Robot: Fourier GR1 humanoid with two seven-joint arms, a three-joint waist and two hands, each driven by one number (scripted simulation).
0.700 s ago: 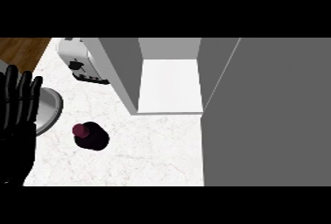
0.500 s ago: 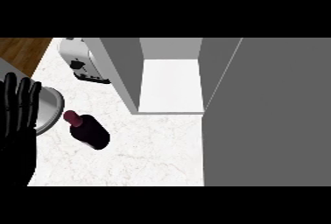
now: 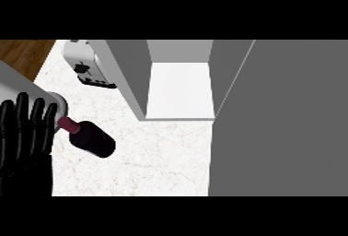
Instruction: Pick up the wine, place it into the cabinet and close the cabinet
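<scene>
- The left robot hand [image 3: 26,138] shows at the view's left edge. Its black fingers [image 3: 35,117] are straight, point up and lie side by side, and they curl round nothing.
- The right robot hand does not show.
- The wine bottle [image 3: 92,140] lies tilted on the white marbled bench [image 3: 156,161], just right of the left robot hand. Its dark body is towards the lower right, and its maroon neck points up and left at the fingertips.
- I cannot tell whether the neck touches the fingers or only lies close beside them.
- The cabinet [image 3: 180,92] is open, with a bare white shelf between grey side walls. It is up and to the right of the wine bottle, well apart from it.
- The cabinet door [image 3: 285,120] fills the right side as a broad grey panel.
- A white toaster [image 3: 87,69] is on the bench at the upper left, beside the cabinet's left wall.
- A grey cylinder with a pale end [image 3: 31,85] lies behind the fingertips; I cannot tell what it is.
- Wooden floor [image 3: 24,53] shows in the top left corner.
</scene>
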